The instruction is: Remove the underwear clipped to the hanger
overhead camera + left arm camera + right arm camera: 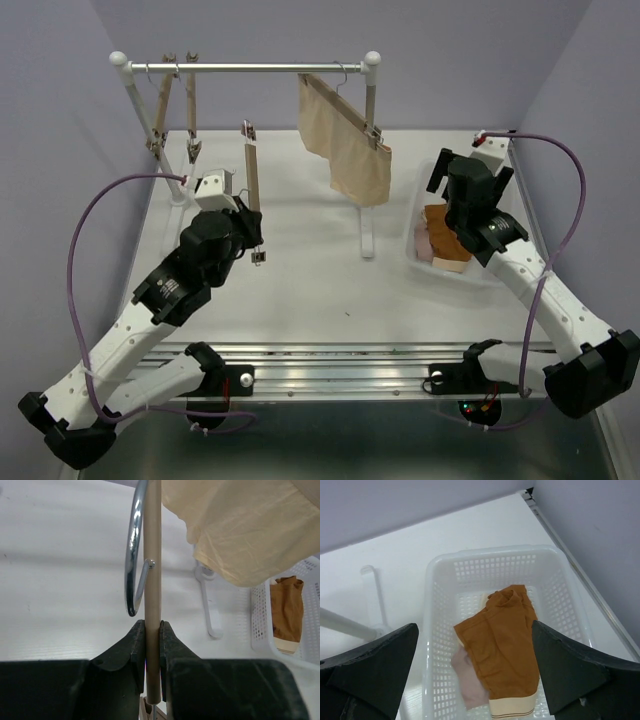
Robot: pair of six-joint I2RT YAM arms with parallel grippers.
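Beige underwear hangs clipped left of the basket holding 2 others (rust brief, pink brief). The right gripper gapes above it, and the left gripper pinches a seemingly bare hanger. Next: hang the bare hanger back on the rail.

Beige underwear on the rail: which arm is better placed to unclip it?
Probably right. The right fingers hang open and empty over the basket, near the beige underwear; the left fingers are shut on a bare wooden hanger.
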